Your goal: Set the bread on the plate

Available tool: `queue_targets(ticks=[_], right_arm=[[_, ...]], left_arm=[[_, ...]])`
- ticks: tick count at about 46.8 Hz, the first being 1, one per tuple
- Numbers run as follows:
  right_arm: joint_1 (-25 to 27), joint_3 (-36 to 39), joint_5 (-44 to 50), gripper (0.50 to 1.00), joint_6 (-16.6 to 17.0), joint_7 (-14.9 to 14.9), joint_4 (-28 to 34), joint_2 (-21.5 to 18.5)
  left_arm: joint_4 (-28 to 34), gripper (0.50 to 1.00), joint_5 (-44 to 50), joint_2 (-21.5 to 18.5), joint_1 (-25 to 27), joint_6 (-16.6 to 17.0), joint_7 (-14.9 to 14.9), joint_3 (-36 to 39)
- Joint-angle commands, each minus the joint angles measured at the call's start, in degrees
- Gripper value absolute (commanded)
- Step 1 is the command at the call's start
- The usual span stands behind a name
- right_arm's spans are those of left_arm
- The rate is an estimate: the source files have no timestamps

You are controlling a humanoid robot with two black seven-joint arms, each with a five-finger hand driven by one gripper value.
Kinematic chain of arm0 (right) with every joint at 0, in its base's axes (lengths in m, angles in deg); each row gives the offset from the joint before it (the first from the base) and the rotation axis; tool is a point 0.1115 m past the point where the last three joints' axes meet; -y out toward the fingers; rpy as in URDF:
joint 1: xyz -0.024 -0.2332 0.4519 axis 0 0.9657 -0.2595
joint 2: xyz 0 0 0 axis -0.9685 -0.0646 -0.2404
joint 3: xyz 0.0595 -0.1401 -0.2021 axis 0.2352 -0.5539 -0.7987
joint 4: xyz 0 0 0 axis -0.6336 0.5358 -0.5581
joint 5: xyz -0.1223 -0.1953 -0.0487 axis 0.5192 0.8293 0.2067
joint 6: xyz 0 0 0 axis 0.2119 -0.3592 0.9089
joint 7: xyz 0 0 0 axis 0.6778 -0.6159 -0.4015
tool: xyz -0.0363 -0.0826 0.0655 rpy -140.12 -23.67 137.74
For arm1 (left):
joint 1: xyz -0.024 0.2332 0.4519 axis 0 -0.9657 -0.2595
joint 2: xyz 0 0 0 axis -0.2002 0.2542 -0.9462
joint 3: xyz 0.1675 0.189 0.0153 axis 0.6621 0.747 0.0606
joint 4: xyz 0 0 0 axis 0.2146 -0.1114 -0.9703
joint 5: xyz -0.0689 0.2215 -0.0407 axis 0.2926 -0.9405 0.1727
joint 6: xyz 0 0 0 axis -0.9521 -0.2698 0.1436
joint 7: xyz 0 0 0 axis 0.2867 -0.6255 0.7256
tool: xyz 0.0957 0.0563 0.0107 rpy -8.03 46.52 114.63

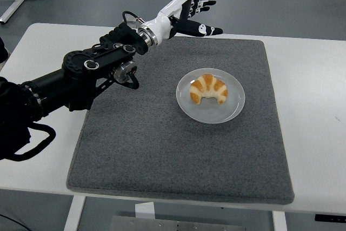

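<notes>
Sitting centre frame on the plate, the bread looks light, soft and flaky, best cradled by its thick middle, while the left hand, empty, fingers spread, hangs upper centre.

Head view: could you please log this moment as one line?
croissant: on plate | left hand: open, raised beyond mat | right arm: unseen
</notes>
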Motion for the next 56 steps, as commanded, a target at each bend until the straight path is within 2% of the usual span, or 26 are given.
queue_targets(ticks=[1, 13, 26, 36, 41, 47, 56], right_arm=[[0.01, -0.01, 0.01, 0.952, 0.00, 0.00, 0.00, 0.00], [0.01, -0.09, 0.01, 0.952, 0.00, 0.00, -0.08, 0.00], [0.01, -0.09, 0.01, 0.952, 0.00, 0.00, -0.08, 0.00], [0.01, -0.09, 0.01, 0.952, 0.09, 0.00, -0.08, 0.00], [0.01, -0.09, 0.01, 0.954, 0.09, 0.00, -0.08, 0.00], [0.01, -0.09, 0.01, 0.952, 0.09, 0.00, -0.08, 0.00], [0.01, -0.09, 0.09, 0.952, 0.09, 0.00, -0.08, 0.00]], left_arm=[[0.00, 0.996, 1.65, -1.27, 0.70, -0.42, 0.01, -0.77], [-0.09, 0.996, 7.53, -4.44, 1.23, -2.26, -0.26, -5.95], [-0.09, 0.996, 24.49, -7.77, 1.14, -2.09, -0.26, -6.39], [-0.62, 0.996, 32.93, -9.88, -0.09, -2.18, -0.17, -6.83], [-0.53, 0.996, 33.99, -10.68, -2.28, -2.79, -0.17, -8.41], [-0.62, 0.996, 33.56, -10.68, -5.27, -5.43, -0.17, -9.82], [-0.62, 0.996, 33.20, -10.68, -9.14, -6.04, 0.01, -9.91]])
